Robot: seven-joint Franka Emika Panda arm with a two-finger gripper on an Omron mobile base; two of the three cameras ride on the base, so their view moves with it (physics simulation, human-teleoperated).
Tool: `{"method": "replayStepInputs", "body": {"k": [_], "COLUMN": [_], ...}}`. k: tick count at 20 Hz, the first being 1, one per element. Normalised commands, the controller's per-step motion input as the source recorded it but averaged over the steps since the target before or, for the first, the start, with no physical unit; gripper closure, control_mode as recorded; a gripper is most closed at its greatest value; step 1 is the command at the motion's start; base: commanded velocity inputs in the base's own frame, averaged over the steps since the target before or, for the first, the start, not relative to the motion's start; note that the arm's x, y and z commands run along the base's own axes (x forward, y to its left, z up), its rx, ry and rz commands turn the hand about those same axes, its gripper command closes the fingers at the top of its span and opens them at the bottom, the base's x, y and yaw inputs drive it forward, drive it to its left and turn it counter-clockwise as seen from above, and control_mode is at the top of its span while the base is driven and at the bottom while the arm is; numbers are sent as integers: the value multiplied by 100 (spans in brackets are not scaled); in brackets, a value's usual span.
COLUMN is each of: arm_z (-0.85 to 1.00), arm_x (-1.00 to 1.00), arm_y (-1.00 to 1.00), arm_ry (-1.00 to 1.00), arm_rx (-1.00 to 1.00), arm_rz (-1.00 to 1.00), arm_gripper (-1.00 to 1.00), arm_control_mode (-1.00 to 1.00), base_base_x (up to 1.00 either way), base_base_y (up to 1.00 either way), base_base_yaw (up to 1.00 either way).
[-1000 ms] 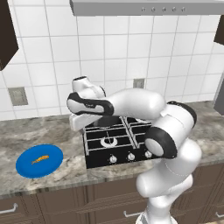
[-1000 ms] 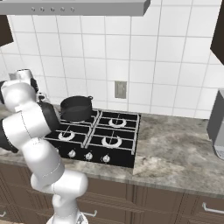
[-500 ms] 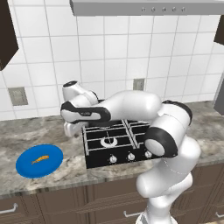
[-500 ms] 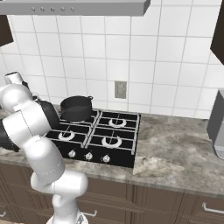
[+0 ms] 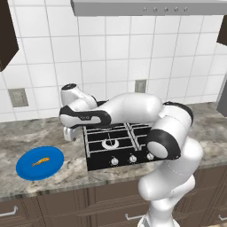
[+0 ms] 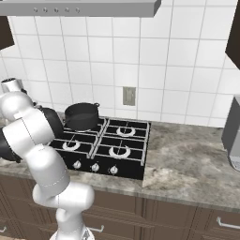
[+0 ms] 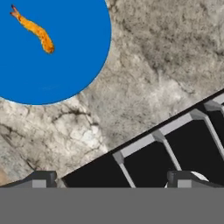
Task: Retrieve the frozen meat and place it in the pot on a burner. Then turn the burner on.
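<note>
Hovering above the granite counter [image 5: 66, 170] at the cooktop's [image 6: 101, 150] left edge, the gripper [image 5: 69, 133] is hanging with its jaws spread wide and nothing between them. The frozen meat [image 7: 34, 29] is lying on the blue plate [image 7: 39, 74], well apart from the fingertips [image 7: 40, 180] and off toward the upper left in the hand view; from the left base view it is sitting lower and to the left of the hand. Its long axis is running diagonally across the hand view, so the wrist will likely need turning. The pot [image 6: 81, 116] is waiting on the rear left burner [image 6: 75, 129], partly covered by the arm in the left base view. The fingertips are being cut off at the frame's bottom.
</note>
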Motion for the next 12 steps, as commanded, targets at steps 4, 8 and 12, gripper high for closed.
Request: {"method": "replayStepInputs", "body": {"k": [4, 8, 12], "arm_z": [-9, -9, -3], "arm_x": [4, 9, 10], "arm_y": [18, 23, 25], "arm_ry": [0, 0, 1], "arm_rx": [4, 4, 5], "arm_rz": [21, 22, 21], "arm_gripper": [-100, -100, -100], "arm_control_mode": [-100, -100, -100], "base_base_x": [0, 0, 0], "base_base_y": [0, 0, 0], "base_base_yaw": [0, 0, 0]}}
